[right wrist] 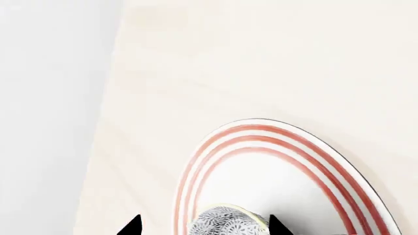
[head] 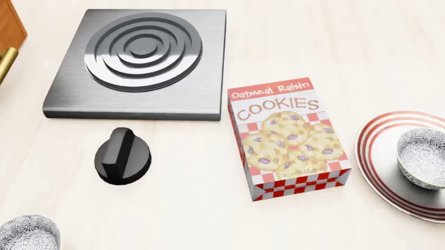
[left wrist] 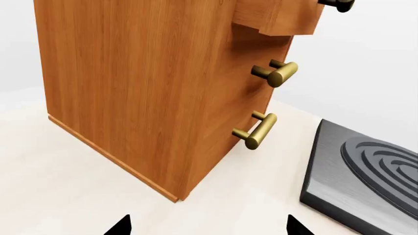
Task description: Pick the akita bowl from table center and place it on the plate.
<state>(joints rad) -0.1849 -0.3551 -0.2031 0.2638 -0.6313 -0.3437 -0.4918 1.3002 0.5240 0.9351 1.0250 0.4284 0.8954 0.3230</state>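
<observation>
Table (head: 389,47): pale cream top, fills the head view. Wood cabinet (left wrist: 156,88) is the biggest item in the L wrist view, w/ brass handles (left wrist: 256,131) on its front; only a sliver of it shows at the head view's far left edge. Hob plate (head: 139,60), dark grey metal w/ concentric rings, sits back-left on the table; in the L wrist view it lies near the cabinet's base, apart from it. Plate (head: 379,156), white w/ red rings, is at the right edge of the head view, partly cut off. Cookie box (head: 288,138) ("Oatmeal Raisin Cookies") lies flat at centre, between hob plate and plate, just beside the plate rim, not touching as far as visible. Black knob (head: 125,155) sits in front of the hob plate, left of the box. Akita bowl (head: 422,156) sits upright on the plate, speckled grey. 2nd alike bowl (head: 28,237) is at the bottom-left corner, well apart.

R gripper (right wrist: 202,226): only two dark tips show, spread wide either side of the bowl rim, no contact seen. L gripper (left wrist: 207,226): tips wide apart over bare table, holding nothing.
</observation>
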